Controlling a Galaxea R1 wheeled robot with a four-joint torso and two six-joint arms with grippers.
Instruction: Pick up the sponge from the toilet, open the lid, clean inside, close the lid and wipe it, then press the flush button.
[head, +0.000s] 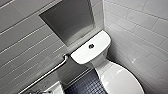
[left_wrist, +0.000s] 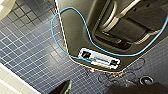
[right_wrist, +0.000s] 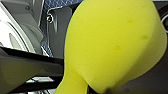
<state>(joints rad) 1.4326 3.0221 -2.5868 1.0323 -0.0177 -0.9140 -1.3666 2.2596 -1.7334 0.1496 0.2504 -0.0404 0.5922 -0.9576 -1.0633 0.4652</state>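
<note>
With my right claw (right_wrist: 96, 90) clamped on the sponge (right_wrist: 110, 42) and the left claw's (left_wrist: 100, 89) state impossible to tell, I judge the thinly pinched sponge may slip out when I lift the shut lid (head: 125, 80).

Head camera high above toilet (head: 100, 53); left wrist over floor tiles (left_wrist: 30, 47); right against sponge (right_wrist: 110, 42).

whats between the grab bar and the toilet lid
Dark mosaic floor tiles lie between the grab bar on the grey wall and the white lid. This shows in the head view.
</note>
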